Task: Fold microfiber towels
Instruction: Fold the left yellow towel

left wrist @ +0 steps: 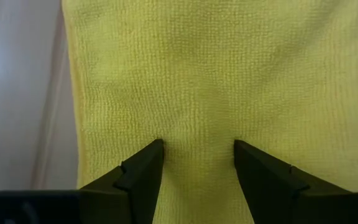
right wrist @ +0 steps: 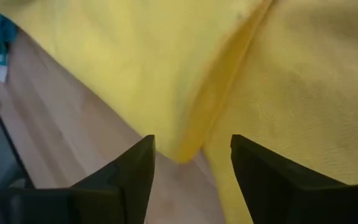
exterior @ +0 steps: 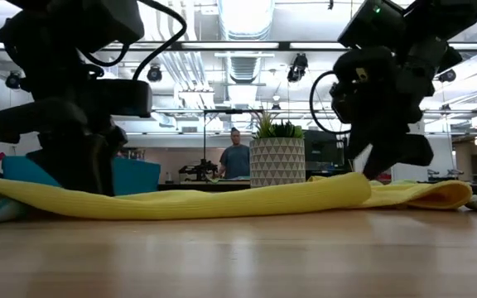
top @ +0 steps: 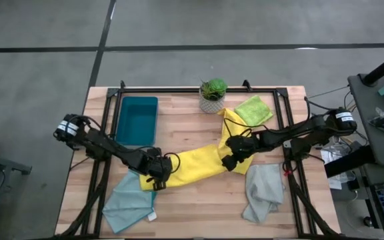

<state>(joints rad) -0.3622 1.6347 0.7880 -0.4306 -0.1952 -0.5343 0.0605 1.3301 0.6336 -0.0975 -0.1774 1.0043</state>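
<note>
I have my left pincer down on, and my right one just above, the yellow towel (top: 195,163), which lies stretched across the middle of the wooden table (top: 179,207). Its long axis runs on a slant: the low end sits near the front left, under my left gripper (top: 157,179), and it climbs toward the right and back, under my right gripper (top: 233,155). Past that, a narrower yellow strip (top: 232,123) carries on toward the potted plant (top: 213,94) at the back edge; I cannot tell whether it is the same cloth or a second one.

In my left wrist view my fingers (left wrist: 143,171) stand apart with the yellow weave (left wrist: 210,81) flat between them, pressing on it, not pinching. My right fingers (right wrist: 135,165) are also spread, over a raised fold (right wrist: 194,134) where the cloth doubles over itself, bare wood beside it.

From table height the towel (exterior: 222,199) reads as a long low band, thicker and rolled at the right end.

The light teal towel (top: 129,200) lies crumpled at the front left, touching the yellow one's low end. The pale grey towel (top: 264,190) sits front right, the lime green towel (top: 254,110) back right near the plant. A dark teal tray (top: 137,120) rests back left. A person (exterior: 236,159) stands far off in the room.
</note>
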